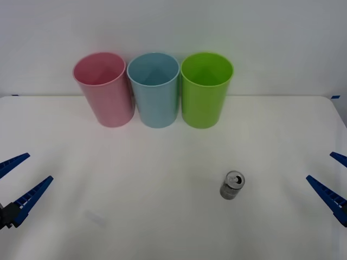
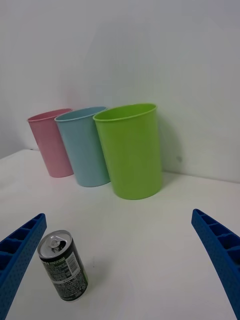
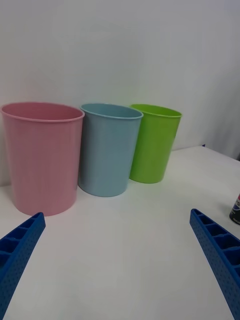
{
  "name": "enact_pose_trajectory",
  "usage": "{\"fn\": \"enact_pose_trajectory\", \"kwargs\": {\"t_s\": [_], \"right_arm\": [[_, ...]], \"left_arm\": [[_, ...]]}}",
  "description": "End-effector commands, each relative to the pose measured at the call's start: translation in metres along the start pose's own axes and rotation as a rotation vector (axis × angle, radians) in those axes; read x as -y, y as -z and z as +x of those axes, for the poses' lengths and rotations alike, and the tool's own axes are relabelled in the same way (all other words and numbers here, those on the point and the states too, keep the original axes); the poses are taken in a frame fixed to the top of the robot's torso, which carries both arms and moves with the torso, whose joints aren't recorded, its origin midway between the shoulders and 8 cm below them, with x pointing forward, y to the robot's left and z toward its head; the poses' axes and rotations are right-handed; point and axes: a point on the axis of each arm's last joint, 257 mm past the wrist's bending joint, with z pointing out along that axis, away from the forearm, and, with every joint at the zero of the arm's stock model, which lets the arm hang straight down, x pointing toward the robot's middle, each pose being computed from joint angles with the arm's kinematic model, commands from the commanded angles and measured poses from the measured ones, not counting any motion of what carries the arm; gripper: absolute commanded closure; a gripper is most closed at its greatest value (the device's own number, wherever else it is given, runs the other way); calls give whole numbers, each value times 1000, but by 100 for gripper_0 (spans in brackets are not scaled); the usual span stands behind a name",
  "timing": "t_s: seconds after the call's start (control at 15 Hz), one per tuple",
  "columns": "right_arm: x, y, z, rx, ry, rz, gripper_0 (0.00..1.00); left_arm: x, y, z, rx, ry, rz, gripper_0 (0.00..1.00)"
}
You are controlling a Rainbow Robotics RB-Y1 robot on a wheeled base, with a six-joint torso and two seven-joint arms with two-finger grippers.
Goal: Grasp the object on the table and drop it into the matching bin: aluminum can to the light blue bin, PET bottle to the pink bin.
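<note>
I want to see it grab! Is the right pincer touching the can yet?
Apart. The front view shows bare table between the open right pincer and the can.

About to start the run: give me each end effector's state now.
Left end effector: open, holding nothing, raised at the table's left edge.
Right end effector: open, holding nothing, at the right edge; the aluminum can stands untouched nearby.
</note>
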Motion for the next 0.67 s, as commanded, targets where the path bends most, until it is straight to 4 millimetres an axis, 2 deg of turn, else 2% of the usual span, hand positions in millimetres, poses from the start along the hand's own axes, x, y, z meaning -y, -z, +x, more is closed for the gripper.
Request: {"fn": "enact_pose_trajectory", "kwargs": {"t_s": [0.07,0.33,0.67], "right_arm": [[-1,1,3,1,-9,6,0],[-6,3,4,-12,-6,5,0],[-21,8,28,-62,-22,-23,0]], "left_arm": [[0,0,0,0,0,0,0],[0,0,0,0,0,0,0],[0,0,0,0,0,0,0]]}}
